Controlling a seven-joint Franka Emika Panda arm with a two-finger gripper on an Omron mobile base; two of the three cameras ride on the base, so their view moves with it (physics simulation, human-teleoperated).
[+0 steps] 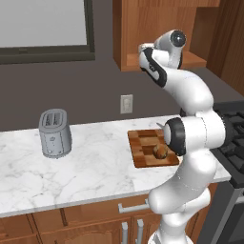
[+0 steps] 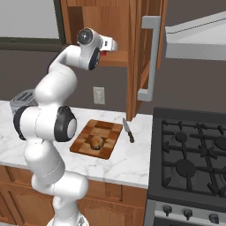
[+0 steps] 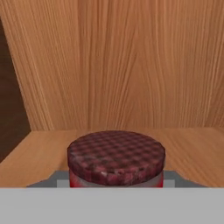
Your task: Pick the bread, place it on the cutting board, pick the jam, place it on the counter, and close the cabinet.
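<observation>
Inside, the open cabinet (image 2: 110, 26) holds one jam (image 3: 116, 159) jar, standing upright on its wooden shelf close to the back wall. The gripper (image 2: 107, 47) reaches into that shelf and is clenched on the jam, the jar's checkered dark red lid sitting right at the hand. One bread (image 2: 96, 142) lies on the single cutting board (image 2: 86, 143), which rests on the counter (image 1: 90, 167). One knife (image 2: 128, 130) lies just beside the board, and one toaster (image 1: 55, 133) stands well apart from it
</observation>
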